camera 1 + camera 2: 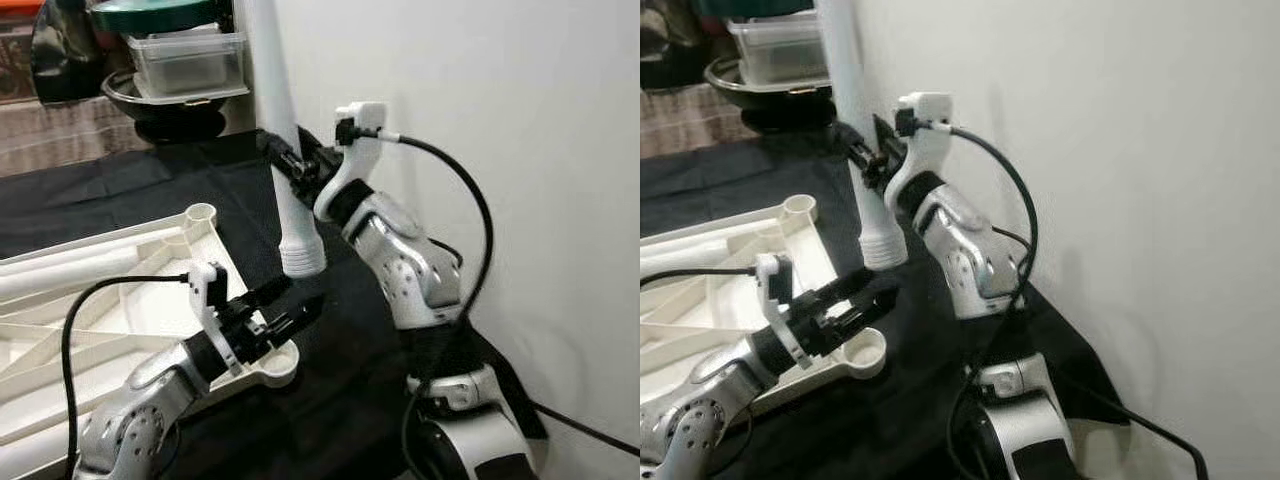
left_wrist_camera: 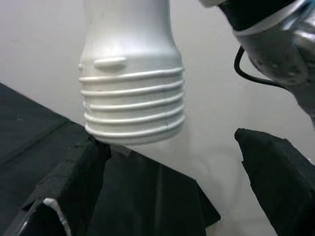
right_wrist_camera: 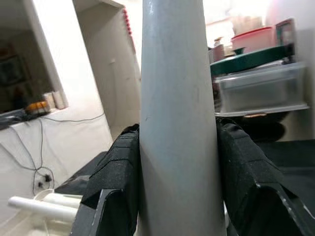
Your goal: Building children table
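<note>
The table leg (image 1: 283, 140) hangs near upright in your right claw (image 1: 296, 165), which is clamped around its shaft, threaded end down and above the black cloth (image 1: 120, 190), just beyond the corner socket (image 1: 272, 362) of the upturned white tabletop (image 1: 110, 300). Your left claw (image 1: 285, 305) is spread open and empty beside that socket. Bring the thread squarely over the socket, keep the leg vertical, then lower and twist; a tilted start probably cross-threads.

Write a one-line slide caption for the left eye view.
Right gripper holds a white table leg upright, threaded end down, above the left gripper at the upturned tabletop's corner socket.
</note>
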`<state>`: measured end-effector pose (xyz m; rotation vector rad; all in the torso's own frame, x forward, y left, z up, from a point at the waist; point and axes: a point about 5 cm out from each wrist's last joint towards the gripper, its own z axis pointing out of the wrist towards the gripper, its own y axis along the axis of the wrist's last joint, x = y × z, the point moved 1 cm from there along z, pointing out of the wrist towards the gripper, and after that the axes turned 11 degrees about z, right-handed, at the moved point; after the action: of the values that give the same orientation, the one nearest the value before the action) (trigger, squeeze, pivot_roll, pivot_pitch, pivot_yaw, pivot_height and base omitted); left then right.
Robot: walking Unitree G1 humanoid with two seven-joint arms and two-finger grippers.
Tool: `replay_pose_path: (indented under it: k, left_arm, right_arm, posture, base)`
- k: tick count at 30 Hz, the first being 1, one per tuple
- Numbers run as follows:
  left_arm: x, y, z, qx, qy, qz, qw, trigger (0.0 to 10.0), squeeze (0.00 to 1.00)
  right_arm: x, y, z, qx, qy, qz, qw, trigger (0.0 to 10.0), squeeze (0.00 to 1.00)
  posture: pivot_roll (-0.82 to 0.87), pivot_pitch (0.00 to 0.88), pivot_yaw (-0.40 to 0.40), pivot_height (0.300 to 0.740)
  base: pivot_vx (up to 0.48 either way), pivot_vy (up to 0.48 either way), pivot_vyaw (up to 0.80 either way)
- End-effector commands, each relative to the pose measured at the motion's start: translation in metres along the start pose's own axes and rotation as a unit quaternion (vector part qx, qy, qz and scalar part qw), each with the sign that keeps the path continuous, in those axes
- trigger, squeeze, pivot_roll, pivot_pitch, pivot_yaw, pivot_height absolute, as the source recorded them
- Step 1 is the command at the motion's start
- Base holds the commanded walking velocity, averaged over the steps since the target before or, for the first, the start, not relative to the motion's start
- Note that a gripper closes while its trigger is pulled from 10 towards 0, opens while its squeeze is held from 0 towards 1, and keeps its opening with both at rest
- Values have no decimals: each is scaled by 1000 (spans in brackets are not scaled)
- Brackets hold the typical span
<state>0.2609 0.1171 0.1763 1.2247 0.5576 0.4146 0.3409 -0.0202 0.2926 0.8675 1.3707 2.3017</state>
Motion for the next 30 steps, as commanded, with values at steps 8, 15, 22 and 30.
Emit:
replay_pose_path:
  k: [8,15,22,30]
  left_arm:
    - [-2,2,9,-2,-29,-20,999,10000,0]
    - [4,5,15,-17,-14,-5,1000,9804,0]
    - [3,1,14,-8,-23,-1,1000,0,0]
    - [2,-6,14,9,-18,1,1000,0,0]
  right_arm:
    - [24,-23,-7,30,51,5,998,0,0]
    - [38,-37,-16,58,84,13,995,0,0]
    - [39,-36,-18,56,82,15,995,0,0]
    - [24,-17,-13,11,37,21,999,0,0]
  posture:
    - [23,0,-65,740]
    - [16,0,-58,740]
    - [14,0,-57,740]
    - [16,0,-60,740]
  base:
    - [0,0,0]
    - [0,0,0]
    - [0,0,0]
    - [0,0,0]
